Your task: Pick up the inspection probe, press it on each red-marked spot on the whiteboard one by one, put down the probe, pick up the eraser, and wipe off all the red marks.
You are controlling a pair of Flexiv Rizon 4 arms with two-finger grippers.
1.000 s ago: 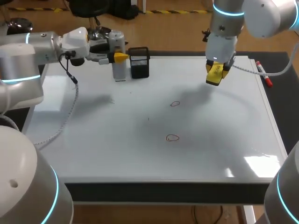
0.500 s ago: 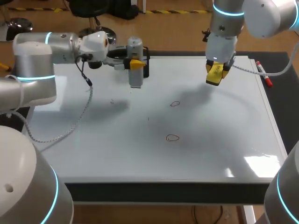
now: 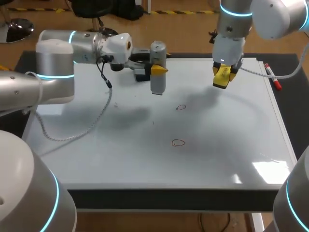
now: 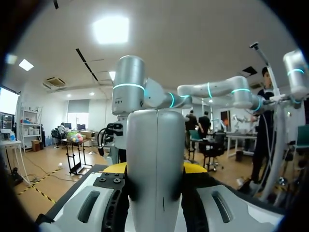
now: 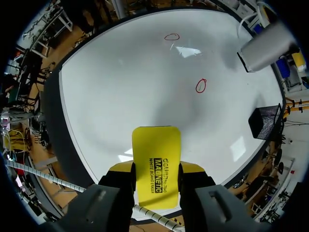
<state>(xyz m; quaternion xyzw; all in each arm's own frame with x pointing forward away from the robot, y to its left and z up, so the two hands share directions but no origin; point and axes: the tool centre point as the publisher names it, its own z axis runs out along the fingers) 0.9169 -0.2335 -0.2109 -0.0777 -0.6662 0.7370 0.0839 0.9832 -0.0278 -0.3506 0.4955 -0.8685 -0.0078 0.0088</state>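
Probe (image 3: 158, 83), pinched upright in my left gripper (image 3: 156, 69), hangs over the far side of the whiteboard (image 3: 231, 140), short of the far red mark (image 3: 180, 107) and the near red mark (image 3: 178, 142), apparently neither pressed yet, while my right gripper (image 3: 223, 76) clamps the yellow eraser (image 5: 156, 159), wiping unstarted.

You have a dark table (image 3: 169, 199) before you, its front edge a near-black band. Behind it lies a wood-toned floor (image 3: 183, 34), crossed by yellow-and-black hazard tape (image 3: 178, 11). The left wrist view gives you a pale ceiling (image 4: 203, 43) — one bright square panel light (image 4: 111, 30) glows in it.
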